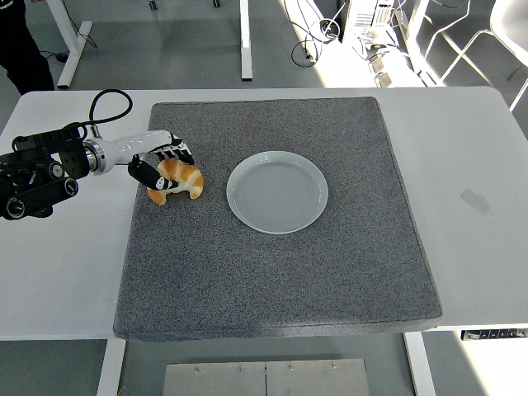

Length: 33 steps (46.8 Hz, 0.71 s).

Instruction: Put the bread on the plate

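The bread, a golden croissant (185, 178), lies on the grey mat (272, 272) to the left of the plate. The pale round plate (277, 191) sits empty at the mat's middle, a short gap from the bread. My left hand (161, 165) comes in from the left edge and is at the bread's left end. Its fingers (176, 154) curl over the top of the bread and the thumb (147, 176) presses its near left side. The bread still rests on the mat. My right arm is out of view.
The mat covers most of the white table (470, 148). A black cable (107, 99) loops above my left forearm. A person's dark clothing (18, 45) shows at the top left. Table legs and cables stand on the floor behind.
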### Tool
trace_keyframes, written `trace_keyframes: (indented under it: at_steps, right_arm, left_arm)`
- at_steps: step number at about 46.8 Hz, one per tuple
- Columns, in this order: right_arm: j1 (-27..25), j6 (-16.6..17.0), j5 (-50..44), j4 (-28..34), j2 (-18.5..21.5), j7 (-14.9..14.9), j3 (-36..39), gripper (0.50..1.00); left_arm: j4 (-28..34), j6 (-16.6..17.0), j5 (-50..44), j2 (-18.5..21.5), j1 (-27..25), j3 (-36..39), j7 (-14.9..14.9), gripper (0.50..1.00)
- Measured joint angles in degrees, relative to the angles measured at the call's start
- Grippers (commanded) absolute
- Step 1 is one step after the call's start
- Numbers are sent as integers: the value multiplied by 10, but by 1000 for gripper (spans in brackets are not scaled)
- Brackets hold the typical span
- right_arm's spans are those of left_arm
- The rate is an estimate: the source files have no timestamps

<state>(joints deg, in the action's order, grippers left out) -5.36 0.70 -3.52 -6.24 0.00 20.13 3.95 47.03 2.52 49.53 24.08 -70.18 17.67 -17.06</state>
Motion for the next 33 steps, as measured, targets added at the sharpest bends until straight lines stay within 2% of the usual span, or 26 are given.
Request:
trace_keyframes:
  at_steps: [16, 33]
  right_arm:
    - [0, 0, 0, 0, 0, 0, 0, 1000]
    - [0, 0, 0, 0, 0, 0, 0, 1000]
  left_arm:
    - [0, 3, 1, 2, -1, -2, 0, 589]
    - [2, -9, -9, 18, -45, -36, 0, 592]
